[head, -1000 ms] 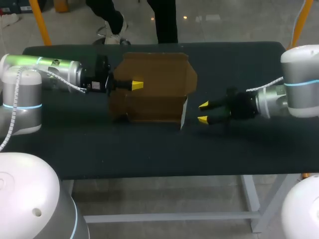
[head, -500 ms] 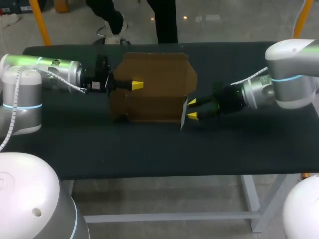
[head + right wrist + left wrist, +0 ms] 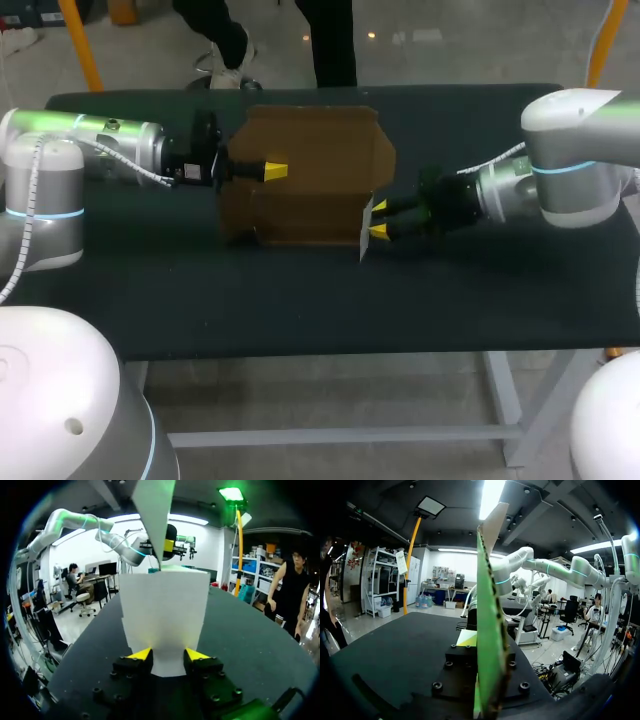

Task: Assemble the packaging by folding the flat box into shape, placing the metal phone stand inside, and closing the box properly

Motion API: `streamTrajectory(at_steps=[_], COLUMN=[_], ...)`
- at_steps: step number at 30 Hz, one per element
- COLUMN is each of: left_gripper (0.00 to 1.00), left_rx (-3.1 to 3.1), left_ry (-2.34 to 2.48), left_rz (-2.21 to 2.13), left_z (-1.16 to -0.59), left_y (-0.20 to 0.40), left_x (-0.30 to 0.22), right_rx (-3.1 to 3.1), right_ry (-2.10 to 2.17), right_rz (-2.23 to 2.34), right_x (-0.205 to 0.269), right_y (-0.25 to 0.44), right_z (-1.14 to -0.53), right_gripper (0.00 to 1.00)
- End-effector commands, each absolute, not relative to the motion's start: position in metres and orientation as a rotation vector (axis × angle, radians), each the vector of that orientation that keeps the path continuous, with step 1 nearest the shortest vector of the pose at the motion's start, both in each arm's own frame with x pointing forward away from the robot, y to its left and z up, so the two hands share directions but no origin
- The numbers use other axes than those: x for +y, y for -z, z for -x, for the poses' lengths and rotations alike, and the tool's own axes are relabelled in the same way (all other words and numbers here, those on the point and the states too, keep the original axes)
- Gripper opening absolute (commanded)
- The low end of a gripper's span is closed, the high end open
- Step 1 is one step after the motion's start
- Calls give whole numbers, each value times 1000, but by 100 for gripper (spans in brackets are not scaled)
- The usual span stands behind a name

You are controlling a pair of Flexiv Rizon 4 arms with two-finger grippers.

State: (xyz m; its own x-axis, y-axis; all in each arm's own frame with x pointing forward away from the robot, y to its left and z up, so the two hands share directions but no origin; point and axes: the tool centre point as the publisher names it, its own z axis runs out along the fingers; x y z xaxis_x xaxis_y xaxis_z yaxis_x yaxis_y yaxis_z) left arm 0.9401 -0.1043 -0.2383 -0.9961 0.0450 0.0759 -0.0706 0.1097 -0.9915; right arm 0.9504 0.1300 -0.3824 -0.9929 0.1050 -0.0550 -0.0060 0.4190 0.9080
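The brown cardboard box [image 3: 300, 180] stands half-formed in the middle of the dark table, its lid panel lying back. My left gripper [image 3: 275, 171] comes in from the left and is shut on the box's left wall, which shows edge-on between its fingers [image 3: 487, 630]. My right gripper [image 3: 379, 220] is at the box's right end. It is open, with its yellow tips at the outer face of the upright white side flap [image 3: 366, 228]. In the right wrist view that flap [image 3: 162, 610] shows beyond the gap of the right gripper [image 3: 168, 656]. No metal phone stand is in view.
The dark table [image 3: 300, 310] has bare surface in front of the box and to its right, under my right arm. The table's front edge [image 3: 320, 352] runs across the head view below the box.
My right arm has moved left toward the box, its fingers narrowing, and its tips have reached the white side flap. The left arm and the box have stayed put.
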Motion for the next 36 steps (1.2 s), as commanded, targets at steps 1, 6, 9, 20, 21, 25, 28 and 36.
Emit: streamTrajectory(at_steps=[1,6,9,20,21,25,28,36], left_gripper=[0,0,0,0,0,0,0,0], left_rx=[-2270,-2270,-2270,-2270,-2270,-2270,-2270,-2270], left_ry=[-2037,-2037,-2037,-2037,-2037,-2037,-2037,-2037], left_rz=[-21,-21,-21,-21,-21,-21,-21,-21], left_z=[-941,-941,-941,-941,-941,-941,-941,-941], left_y=[240,240,240,240,240,240,240,240], left_x=[-105,-105,-105,-105,-105,-105,-105,-105], right_rx=[2541,2510,2494,2389,2386,2354,2329,2265], right_ry=[-1622,-1613,-1604,-1611,-1613,-1606,-1601,-1582], right_rz=[-113,-162,-195,-348,-353,-400,-433,-515], right_x=[136,138,138,135,135,135,136,140], right_y=[379,377,377,376,376,376,375,373], right_z=[-943,-940,-938,-932,-932,-933,-934,-939], right_gripper=[45,46,47,47,47,47,47,48])
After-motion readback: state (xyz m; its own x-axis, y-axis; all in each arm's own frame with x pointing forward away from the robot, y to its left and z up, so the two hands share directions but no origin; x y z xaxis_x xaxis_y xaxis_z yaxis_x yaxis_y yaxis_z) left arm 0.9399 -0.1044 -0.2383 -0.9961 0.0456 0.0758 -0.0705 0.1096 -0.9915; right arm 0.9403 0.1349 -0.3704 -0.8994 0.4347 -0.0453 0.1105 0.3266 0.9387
